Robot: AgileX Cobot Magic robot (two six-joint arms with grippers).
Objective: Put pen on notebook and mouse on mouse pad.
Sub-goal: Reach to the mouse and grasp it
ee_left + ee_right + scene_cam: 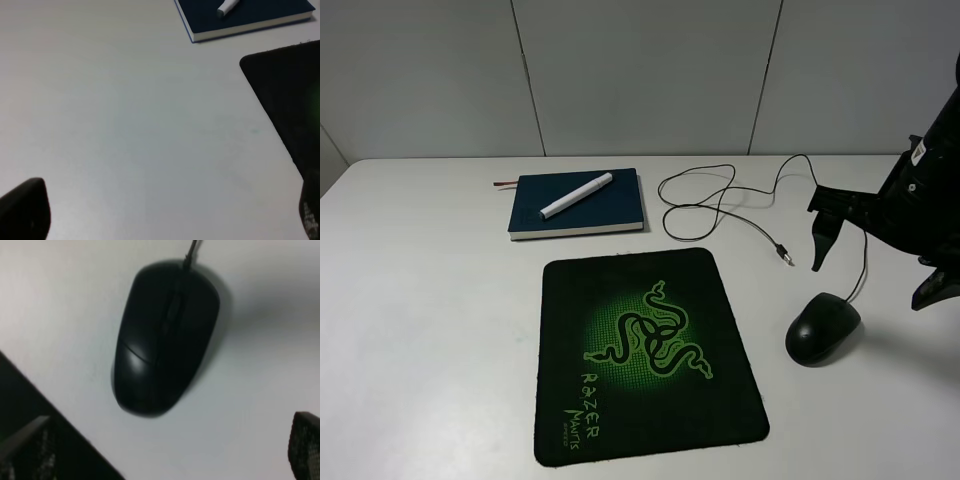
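Fronting grey wall panels (640, 70), the white table (420, 300) bears the mouse (823, 328) below the released right gripper (870, 281), left gripper (167, 215) released

Mouse pad (720, 405), lower centre of frame:
- Green "RAZER" lettering (590, 391) in its lower left corner. A second word beneath looks like "MANTIS", and a smaller line under that is too fine to read.
- Green three-snake emblem (655, 335) at centre.

Right arm (920, 205), upper right of frame:
- Small white label (919, 152), illegible.

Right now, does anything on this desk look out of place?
The mouse sits on the bare table right of the pad, not on it, its cable sprawled in loose loops. The pen lies on the notebook.
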